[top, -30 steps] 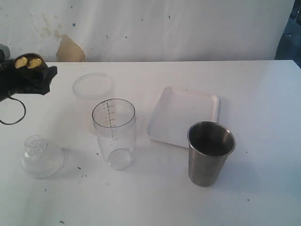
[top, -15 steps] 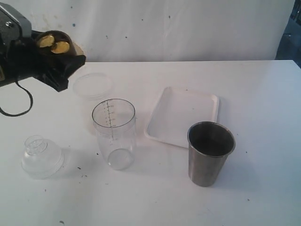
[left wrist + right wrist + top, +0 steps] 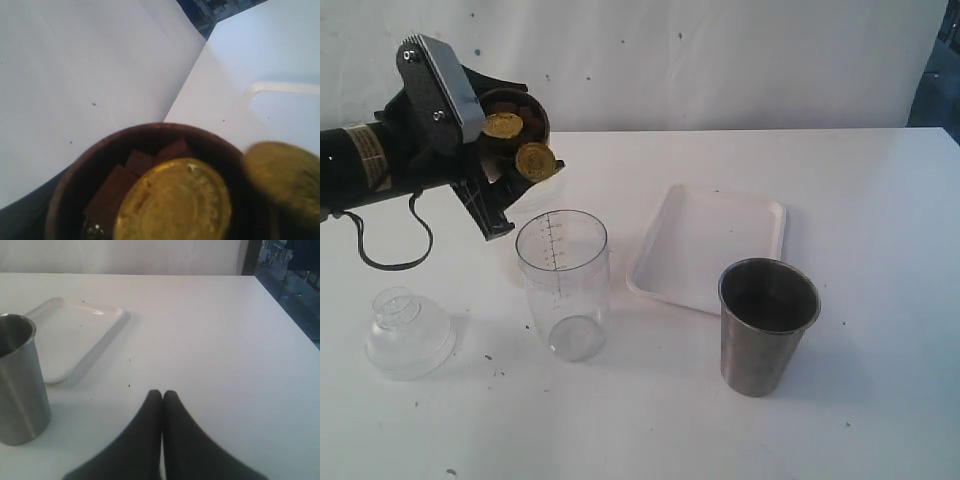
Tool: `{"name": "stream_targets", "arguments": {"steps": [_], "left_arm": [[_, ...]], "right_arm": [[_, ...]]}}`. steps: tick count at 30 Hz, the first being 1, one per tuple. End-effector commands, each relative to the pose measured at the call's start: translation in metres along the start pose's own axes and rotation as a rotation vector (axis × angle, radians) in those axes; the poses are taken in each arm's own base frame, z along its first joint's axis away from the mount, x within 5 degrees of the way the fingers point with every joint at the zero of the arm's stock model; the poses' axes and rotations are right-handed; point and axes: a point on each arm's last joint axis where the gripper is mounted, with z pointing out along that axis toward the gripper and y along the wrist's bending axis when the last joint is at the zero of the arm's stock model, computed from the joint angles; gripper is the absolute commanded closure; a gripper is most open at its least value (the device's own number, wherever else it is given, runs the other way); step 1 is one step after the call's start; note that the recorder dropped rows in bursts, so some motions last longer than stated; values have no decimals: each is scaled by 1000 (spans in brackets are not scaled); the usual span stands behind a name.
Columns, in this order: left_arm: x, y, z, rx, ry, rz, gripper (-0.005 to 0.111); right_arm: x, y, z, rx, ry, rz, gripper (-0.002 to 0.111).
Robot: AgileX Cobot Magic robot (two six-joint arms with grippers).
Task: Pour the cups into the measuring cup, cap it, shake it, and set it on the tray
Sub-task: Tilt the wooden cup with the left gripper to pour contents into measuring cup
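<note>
The wooden cup [image 3: 527, 104] is being held clamped in the left pincer [image 3: 498, 150], tilted with its mouth toward 4 o'clock, above the counter [image 3: 880, 200] and at 11 o'clock from the measuring cup [image 3: 561, 285]. In the left wrist view the wooden cup [image 3: 95, 160] is being shown with brown blocks [image 3: 140, 162] and a gold coin [image 3: 175, 200] inside; a second coin [image 3: 285, 175] is being seen blurred at the rim. In the exterior view that second coin [image 3: 535, 160] is being seen outside the rim, just above the measuring cup's mouth. The measuring cup is being left upright on the counter, apart from everything else. The tray [image 3: 760, 215] is lying at 2 o'clock from it, the tumbler [image 3: 768, 325] is standing upright at 4 o'clock, just beside the tray's near edge, and a clear domed lid [image 3: 408, 332] is resting at 8 o'clock. The right pincer [image 3: 162, 397] is being kept together, holding nothing, well above bare counter, with the tumbler [image 3: 17, 380] and tray [image 3: 75, 335] near it.
</note>
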Motion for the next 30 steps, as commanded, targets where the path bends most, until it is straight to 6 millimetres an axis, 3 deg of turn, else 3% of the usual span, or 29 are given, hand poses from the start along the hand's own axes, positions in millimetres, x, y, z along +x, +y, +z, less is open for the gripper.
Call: {"name": "stream_targets", "arguments": {"steps": [1,13,30], "left_arm": [[-11,9,3,-23,-57,12,107],[7,-4,17,70,-25,86,107],[2,-9,20,84,-40,296,107]], "right_arm": [[1,0,0,4,1,1,108],[1,0,0,4,1,1,108],[1,0,0,4,1,1,108]]}}
